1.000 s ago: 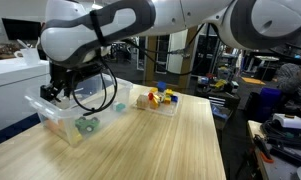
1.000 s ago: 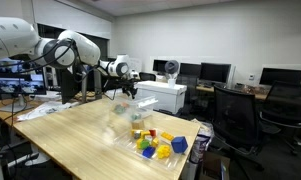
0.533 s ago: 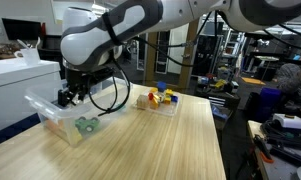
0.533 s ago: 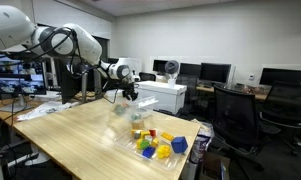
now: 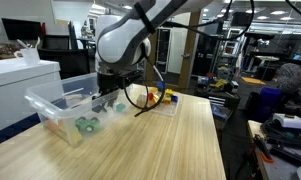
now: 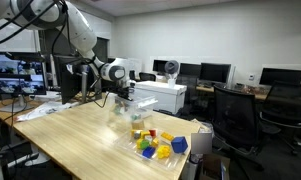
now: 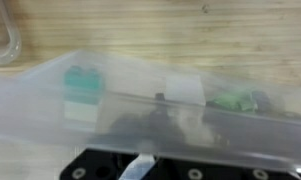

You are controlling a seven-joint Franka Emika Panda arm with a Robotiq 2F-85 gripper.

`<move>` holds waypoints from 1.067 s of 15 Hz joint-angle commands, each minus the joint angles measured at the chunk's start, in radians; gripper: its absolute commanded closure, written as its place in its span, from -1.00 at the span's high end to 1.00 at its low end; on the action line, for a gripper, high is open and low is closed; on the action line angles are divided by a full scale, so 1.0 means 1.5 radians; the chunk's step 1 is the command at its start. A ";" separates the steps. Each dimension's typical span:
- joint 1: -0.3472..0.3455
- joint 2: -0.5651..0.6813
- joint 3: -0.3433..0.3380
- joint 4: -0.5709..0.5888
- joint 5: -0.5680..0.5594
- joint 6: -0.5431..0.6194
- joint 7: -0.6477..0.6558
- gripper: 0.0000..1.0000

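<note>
**Spotter:** Your gripper (image 5: 108, 100) is hovering low over the clear bin (image 5: 48, 112) on the wooden table (image 5: 185, 150), at the end of the bin nearest the shallow tray (image 5: 171, 109).

**Operator:** Are the jaws wide or narrow?

**Spotter:** They are partly open. In the wrist view the bin's cloudy wall is blurring the fingers into one dark smudge, and in both exterior views they are dim behind the wall. Something is most likely between them.

**Operator:** Where are the pieces lying from the tool?

**Spotter:** In the wrist view you are looking through the wall. The teal block (image 7: 83, 85) is sitting at 10 o'clock from the gripper, the white block (image 7: 185, 90) at 12 o'clock and closest, and the green piece (image 7: 235, 100) at 1 o'clock. The teal and green pieces are lying inside the bin, apart from one another.

**Operator:** And the bin's long axis?

**Spotter:** It is running roughly 9 to 3 across your wrist view, dipping a little toward 4. The coloured blocks (image 6: 158, 143) are resting in the tray, well apart from your gripper.
</note>
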 commanded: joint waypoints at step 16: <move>-0.187 -0.380 0.074 -0.461 0.320 0.542 0.027 -0.71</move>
